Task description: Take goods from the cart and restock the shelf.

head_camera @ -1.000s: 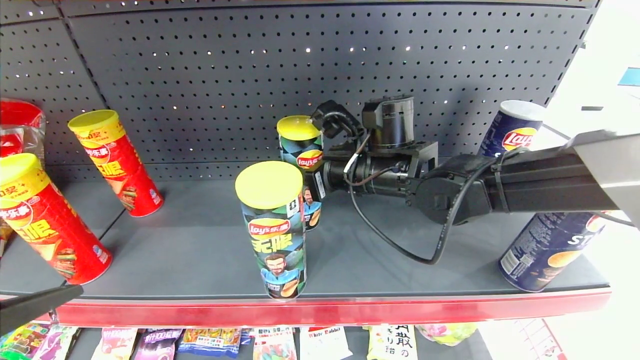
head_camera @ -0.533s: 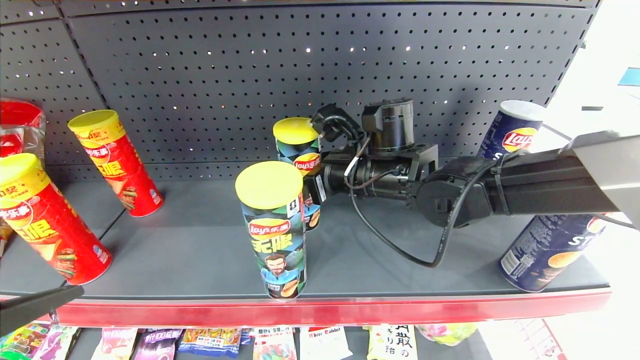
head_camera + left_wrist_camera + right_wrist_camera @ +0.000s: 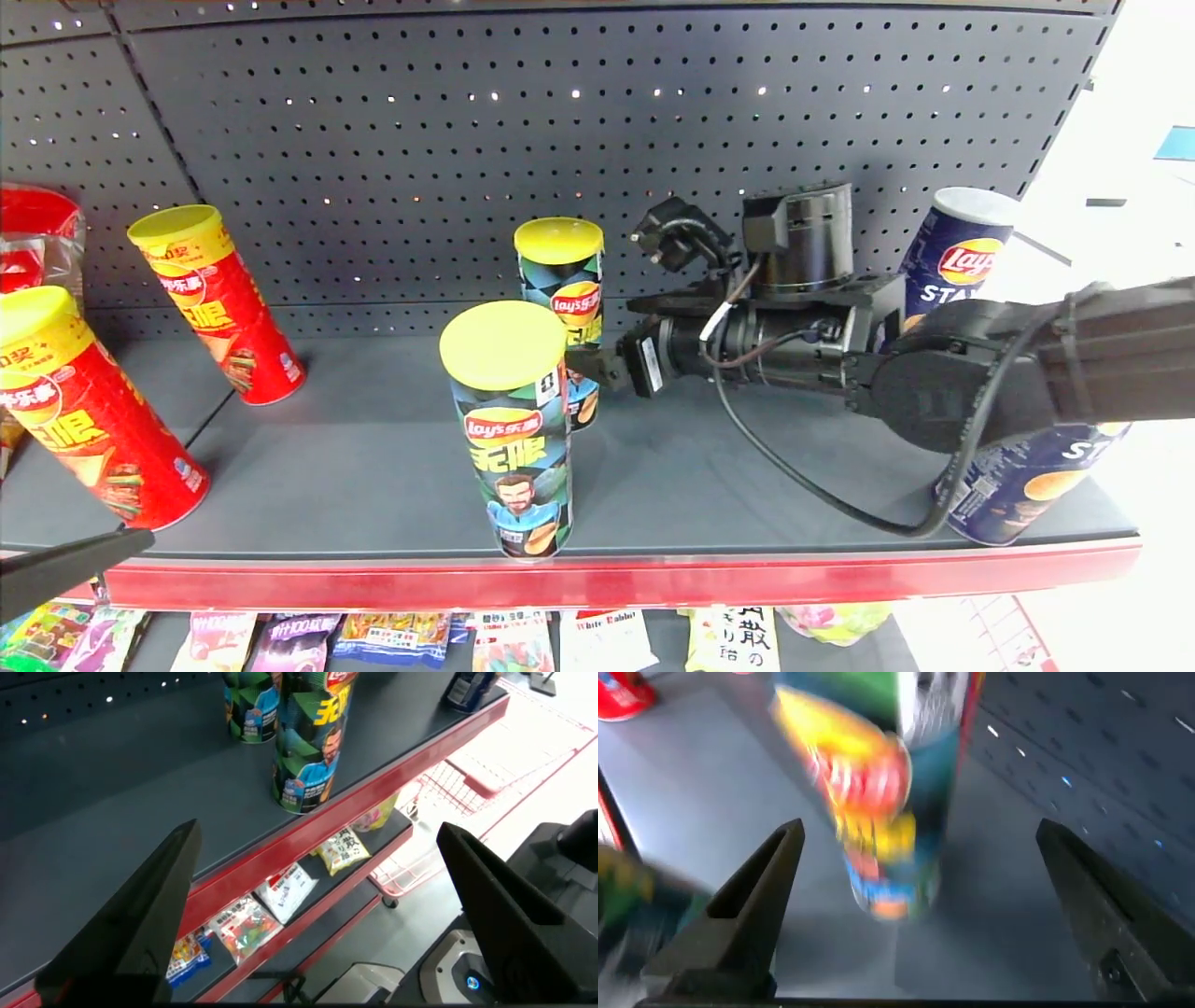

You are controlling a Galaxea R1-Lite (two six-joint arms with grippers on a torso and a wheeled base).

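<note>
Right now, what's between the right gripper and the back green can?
Nothing but bare shelf separates right gripper and back green can; right wrist view shows it.

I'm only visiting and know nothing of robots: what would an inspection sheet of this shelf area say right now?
Surface: grey shelf, red front edge.
Job's things: front green can and rear green can, both upright.
Clutter: red cans left, blue cans right.
Grippers: right gripper open, facing the rear green can, not gripping; left gripper open, low before the shelf.
Cables: black cable loops below the right wrist.
Surroundings: pegboard behind, snack packets below, red cart.
</note>
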